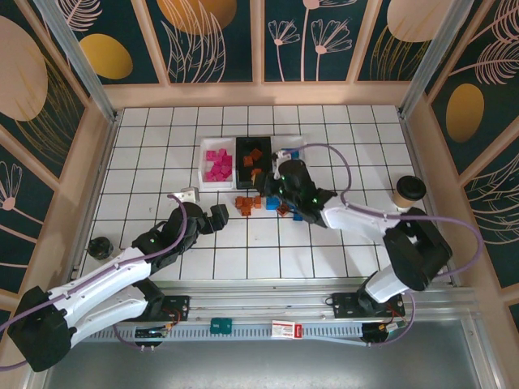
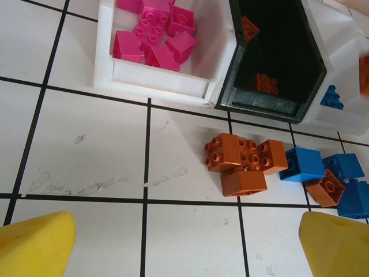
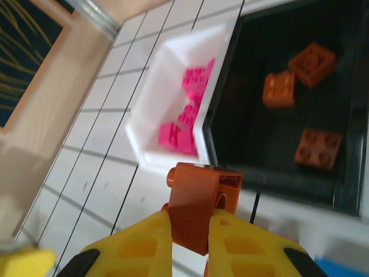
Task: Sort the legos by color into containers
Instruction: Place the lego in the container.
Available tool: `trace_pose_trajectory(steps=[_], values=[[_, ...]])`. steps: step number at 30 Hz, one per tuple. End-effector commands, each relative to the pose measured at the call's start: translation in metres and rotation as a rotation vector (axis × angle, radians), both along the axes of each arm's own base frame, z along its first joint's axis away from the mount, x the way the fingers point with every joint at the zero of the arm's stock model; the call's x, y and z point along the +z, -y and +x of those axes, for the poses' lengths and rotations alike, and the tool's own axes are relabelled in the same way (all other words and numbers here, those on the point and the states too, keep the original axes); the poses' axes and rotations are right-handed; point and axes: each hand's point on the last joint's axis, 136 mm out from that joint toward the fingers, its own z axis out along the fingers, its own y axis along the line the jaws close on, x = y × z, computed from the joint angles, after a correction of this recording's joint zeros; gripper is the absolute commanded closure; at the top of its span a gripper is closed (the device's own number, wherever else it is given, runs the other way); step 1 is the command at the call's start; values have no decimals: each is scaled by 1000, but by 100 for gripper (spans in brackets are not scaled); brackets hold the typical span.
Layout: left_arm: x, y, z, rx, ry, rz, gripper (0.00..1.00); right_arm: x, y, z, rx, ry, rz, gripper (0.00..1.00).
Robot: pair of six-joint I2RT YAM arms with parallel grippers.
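Pink looks finished: the pink bricks (image 2: 155,34) lie together in the left white bin (image 2: 155,86), upper left of the left wrist view, with none loose that I can see; the black bin (image 3: 271,180) holds three orange bricks (image 3: 314,147); the right white bin (image 2: 340,34), upper right, shows one blue brick (image 2: 331,97); an orange cluster (image 2: 242,161) and several loose blue bricks (image 2: 302,164) wait on the tiles (image 2: 86,144), centre right; the right gripper (image 3: 190,231) pinches a fourth orange brick (image 3: 199,210) just short of the black bin, lower centre of its view; the left gripper (image 2: 187,245) hangs spread and empty; roughly half remains.

Lab booth: tiled table (image 1: 259,263), panelled walls (image 1: 219,40)
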Motion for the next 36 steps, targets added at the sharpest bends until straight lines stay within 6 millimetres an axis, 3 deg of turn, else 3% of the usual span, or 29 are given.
trace_pose_trajectory(steps=[1, 8, 12, 16, 21, 28, 30, 33, 36], values=[[1, 4, -1, -19, -7, -9, 1, -11, -5, 31, -1, 6, -66, 83], [-8, 8, -3, -33, -34, -16, 1, -36, -23, 84, -32, -30, -129, 83], [-12, 8, -4, -34, -46, -10, 1, -42, -29, 98, -44, -47, -121, 82], [-13, 9, -3, -35, -48, -11, 1, -44, -33, 103, -54, -72, -113, 70], [-12, 14, -2, -57, -50, -13, 1, -23, -30, 98, -58, -40, -92, 58], [-10, 36, 8, -130, -59, 4, 4, 10, -7, 67, -76, 7, -12, 55], [-11, 43, 13, -133, -59, 9, 5, 10, 4, 53, -83, 9, 10, 55], [-18, 61, 21, -157, -66, 46, 16, 4, 24, 33, -107, 2, 24, 55], [-28, 85, 28, -186, -77, 115, 19, -2, 43, 15, -128, -3, 18, 54]])
